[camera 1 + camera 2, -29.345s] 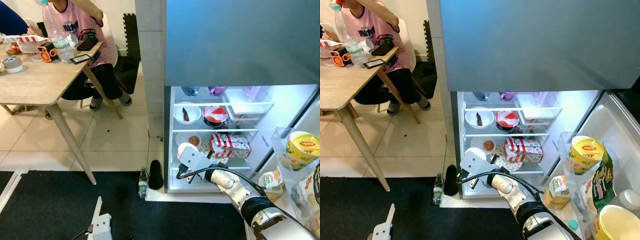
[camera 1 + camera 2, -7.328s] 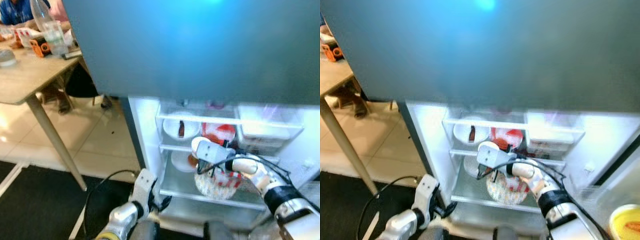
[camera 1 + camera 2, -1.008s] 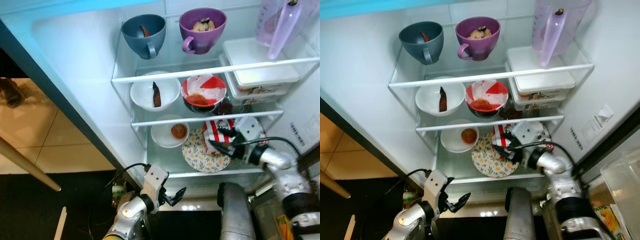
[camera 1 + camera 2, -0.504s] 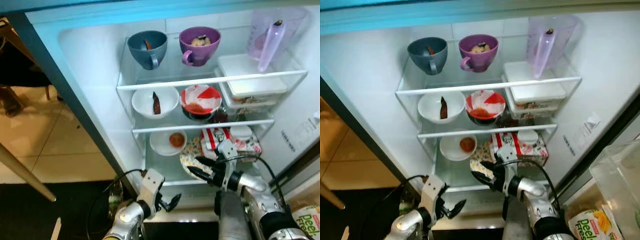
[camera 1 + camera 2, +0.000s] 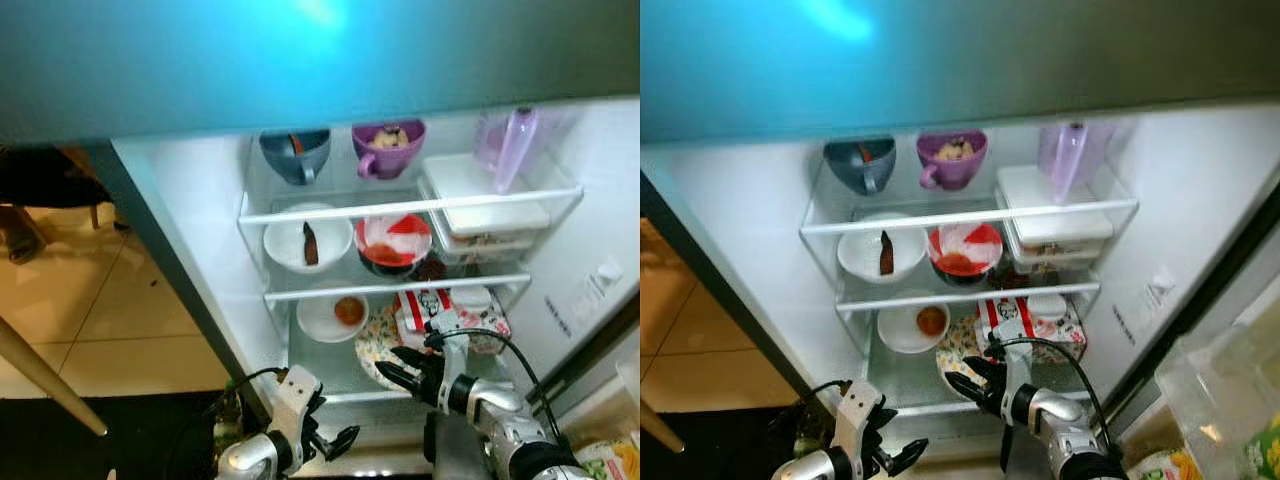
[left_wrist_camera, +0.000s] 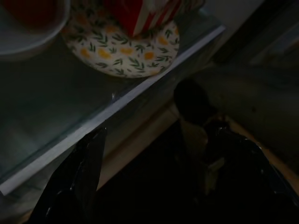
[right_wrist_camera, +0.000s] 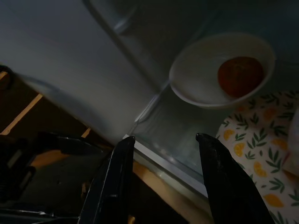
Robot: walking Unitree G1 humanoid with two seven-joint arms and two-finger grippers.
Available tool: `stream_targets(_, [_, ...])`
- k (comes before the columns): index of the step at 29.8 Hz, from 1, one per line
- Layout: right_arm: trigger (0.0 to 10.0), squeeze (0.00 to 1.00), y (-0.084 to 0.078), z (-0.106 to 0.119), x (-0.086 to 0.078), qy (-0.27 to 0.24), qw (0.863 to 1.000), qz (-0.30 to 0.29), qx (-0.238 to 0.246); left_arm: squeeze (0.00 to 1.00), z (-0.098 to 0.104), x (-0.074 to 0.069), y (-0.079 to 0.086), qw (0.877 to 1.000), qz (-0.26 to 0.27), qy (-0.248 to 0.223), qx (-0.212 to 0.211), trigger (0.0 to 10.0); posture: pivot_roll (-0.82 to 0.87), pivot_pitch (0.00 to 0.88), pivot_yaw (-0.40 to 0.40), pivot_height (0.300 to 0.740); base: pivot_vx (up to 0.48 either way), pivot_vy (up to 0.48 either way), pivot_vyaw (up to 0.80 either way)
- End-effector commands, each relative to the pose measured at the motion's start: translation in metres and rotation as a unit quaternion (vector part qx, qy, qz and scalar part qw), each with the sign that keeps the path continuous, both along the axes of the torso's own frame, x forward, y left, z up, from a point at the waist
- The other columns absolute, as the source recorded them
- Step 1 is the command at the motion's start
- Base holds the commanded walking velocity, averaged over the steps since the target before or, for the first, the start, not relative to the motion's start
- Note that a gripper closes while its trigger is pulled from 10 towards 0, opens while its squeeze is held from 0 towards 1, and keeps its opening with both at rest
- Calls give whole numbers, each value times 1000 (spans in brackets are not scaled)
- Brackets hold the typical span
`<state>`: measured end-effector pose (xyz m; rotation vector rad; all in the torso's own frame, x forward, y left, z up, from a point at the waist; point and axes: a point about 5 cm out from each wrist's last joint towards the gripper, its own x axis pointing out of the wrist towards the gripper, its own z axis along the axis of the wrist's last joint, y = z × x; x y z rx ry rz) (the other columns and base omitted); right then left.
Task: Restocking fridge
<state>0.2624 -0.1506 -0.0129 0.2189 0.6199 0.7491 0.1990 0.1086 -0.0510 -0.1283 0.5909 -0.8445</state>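
the fridge (image 5: 190, 240) stood open and lit, its glass shelves stocked. on the bottom shelf (image 5: 910, 385) a round floral plate (image 5: 375, 345) lay flat near the front edge, carrying a red-and-white striped carton (image 5: 425, 305) that stood on its rear part. just beside the plate sat a white bowl (image 5: 325, 318) holding one orange-red piece of food.

No readable words or numbers anywhere; red-and-white striped box (image 5: 432, 303) at lower right of centre in the left eye view carries a small printed mark too blurred to make out, and a pale sticker (image 5: 596, 281) on the fridge wall at far right bears lines of print too small to read
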Motion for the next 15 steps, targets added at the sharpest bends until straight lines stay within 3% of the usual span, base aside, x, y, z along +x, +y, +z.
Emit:
stream_targets(1, [10000, 0, 1, -3, 0, 7, 1000, -5, -26, 0, -1, -1, 9, 1000, -8, 11, 7, 10000, -36, 0, 41, 607, 0, 0, 0])
stream_targets(7, [10000, 0, 0, -6, 1, 15, 998, -21, -50, 0, 0, 2, 11, 1000, -13, 9, 14, 10000, -28, 0, 37, 607, 0, 0, 0])
stream_targets(15, [10000, 0, -3, -5, 4, 27, 998, -47, -24, 0, 9, 19, 17, 1000, 15, 4, -6, 10000, -27, 0, 33, 622, 0, 0, 0])
